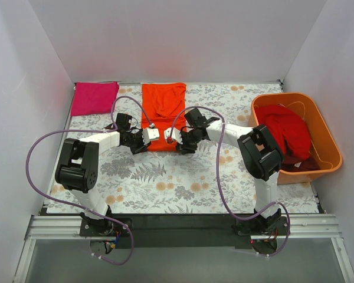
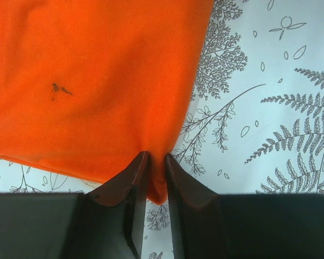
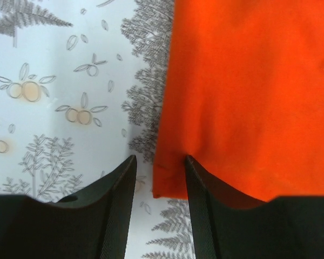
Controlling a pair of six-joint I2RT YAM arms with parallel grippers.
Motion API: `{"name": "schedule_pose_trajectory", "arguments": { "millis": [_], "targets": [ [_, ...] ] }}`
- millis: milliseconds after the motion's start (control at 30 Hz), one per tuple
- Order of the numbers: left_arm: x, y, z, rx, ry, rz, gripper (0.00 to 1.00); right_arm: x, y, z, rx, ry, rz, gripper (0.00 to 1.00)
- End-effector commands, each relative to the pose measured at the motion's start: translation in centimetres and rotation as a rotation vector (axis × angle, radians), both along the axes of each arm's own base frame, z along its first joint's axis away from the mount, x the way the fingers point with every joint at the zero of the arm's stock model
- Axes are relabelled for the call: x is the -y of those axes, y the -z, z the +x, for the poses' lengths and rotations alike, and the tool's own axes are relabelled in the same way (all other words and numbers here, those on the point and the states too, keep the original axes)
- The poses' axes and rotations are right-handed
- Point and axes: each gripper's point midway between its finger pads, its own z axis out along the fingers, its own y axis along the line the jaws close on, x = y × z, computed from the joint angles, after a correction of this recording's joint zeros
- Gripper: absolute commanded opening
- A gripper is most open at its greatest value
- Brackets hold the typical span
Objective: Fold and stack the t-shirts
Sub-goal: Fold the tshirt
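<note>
The bright orange t-shirt lies as a long folded strip at the back middle of the table. My left gripper is shut on its near left corner, and the cloth bunches between the dark fingers. My right gripper stands open astride the near right corner; the cloth lies flat between its jaws. At the back left lies the folded magenta-pink t-shirt. The deeper red t-shirt lies crumpled in the tub.
The rigid orange plastic tub stands at the right edge of the table. A floral-patterned cloth covers the table. White walls close in the left, back and right sides. Purple cables loop over both arms.
</note>
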Motion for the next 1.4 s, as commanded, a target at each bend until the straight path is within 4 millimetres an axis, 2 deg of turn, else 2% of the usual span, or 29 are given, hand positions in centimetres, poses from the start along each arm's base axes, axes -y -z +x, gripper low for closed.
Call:
{"name": "schedule_pose_trajectory", "arguments": {
  "millis": [0, 100, 167, 267, 300, 333, 367, 433, 467, 500, 667, 800, 900, 933, 967, 1000, 1033, 1067, 1133, 1167, 1233, 1267, 1333, 1367],
  "targets": [
    [-0.1, 0.8, -1.0, -0.050, 0.007, 0.014, 0.19, -0.2, 0.5, 0.6, 0.012, -0.011, 0.000, 0.48],
    [-0.2, 0.9, -1.0, -0.062, -0.010, 0.019, 0.23, 0.4, 1.1, -0.1, 0.005, -0.019, -0.017, 0.48],
    [-0.2, 1.0, -1.0, -0.063, -0.009, 0.018, 0.23, 0.8, 1.5, -0.6, 0.002, -0.028, -0.028, 0.46],
    [0.0, 0.6, -1.2, -0.065, -0.004, 0.008, 0.07, 1.3, 1.9, -0.6, 0.008, -0.019, -0.052, 0.28],
    [0.1, 0.4, -1.3, -0.063, -0.001, 0.002, 0.03, 1.4, 1.9, -0.5, 0.009, -0.010, -0.056, 0.13],
    [0.3, 0.2, -1.3, -0.061, 0.003, -0.008, 0.00, 1.3, 1.7, -0.2, 0.017, -0.003, -0.057, 0.04],
    [0.4, -0.4, -1.1, -0.046, 0.003, -0.016, 0.00, 1.4, 1.4, 0.2, 0.026, 0.010, -0.059, 0.01],
    [0.7, -1.4, -0.7, -0.030, -0.004, -0.035, 0.00, 1.3, 0.5, 0.8, 0.029, 0.044, -0.050, 0.01],
    [0.9, -2.0, -0.4, -0.033, -0.019, -0.053, 0.00, 0.9, -0.6, 1.5, 0.043, 0.055, -0.030, 0.01],
    [0.9, -3.5, 0.6, -0.025, -0.050, -0.084, 0.00, 0.8, -1.8, 1.8, 0.054, 0.062, -0.011, 0.01],
    [1.1, -7.0, 2.2, 0.030, -0.064, -0.129, 0.00, 0.4, -7.6, 3.9, 0.111, 0.106, 0.083, 0.01],
    [1.4, -9.2, 2.7, 0.075, -0.054, -0.152, 0.00, 0.5, -9.3, 4.0, 0.125, 0.118, 0.093, 0.01],
    [1.5, -9.9, 2.2, 0.077, -0.049, -0.155, 0.00, 1.0, -10.0, 3.2, 0.112, 0.129, 0.097, 0.01],
    [1.5, -10.7, 1.8, 0.091, -0.042, -0.160, 0.00, 1.2, -9.9, 2.6, 0.099, 0.130, 0.094, 0.01],
    [1.5, -10.5, 0.9, 0.076, -0.034, -0.157, 0.00, 1.3, -10.8, 2.0, 0.098, 0.127, 0.109, 0.01],
    [1.6, -10.7, 0.3, 0.076, -0.026, -0.156, 0.00, 1.6, -10.8, 1.3, 0.077, 0.132, 0.108, 0.01],
    [1.7, -10.8, -0.5, 0.075, -0.017, -0.153, 0.00, 2.2, -10.1, 0.3, 0.049, 0.131, 0.093, 0.01],
    [1.9, -11.3, -1.9, 0.078, 0.013, -0.142, 0.00, 2.4, -10.7, -0.6, 0.040, 0.122, 0.103, 0.01],
    [2.0, -10.7, -4.4, 0.039, 0.039, -0.127, 0.00, 3.5, -9.5, -3.1, -0.031, 0.108, 0.068, 0.01],
    [2.1, -11.4, -6.1, 0.028, 0.054, -0.127, 0.00, 3.7, -10.3, -4.2, -0.038, 0.093, 0.084, 0.01],
    [2.2, -11.1, -8.4, -0.018, 0.065, -0.130, 0.00, 4.1, -10.5, -6.7, -0.073, 0.072, 0.074, 0.01],
    [2.2, -11.2, -10.4, -0.066, 0.076, -0.128, 0.00, 4.6, -11.1, -8.3, -0.080, 0.058, 0.082, 0.01],
    [2.1, -12.7, -12.8, -0.070, 0.093, -0.149, 0.00, 5.4, -11.6, -11.2, -0.133, 0.033, 0.065, 0.01],
    [2.0, -13.0, -15.0, -0.130, 0.105, -0.160, 0.00, 5.4, -13.0, -12.8, -0.131, 0.002, 0.089, 0.01]
  ]
}}
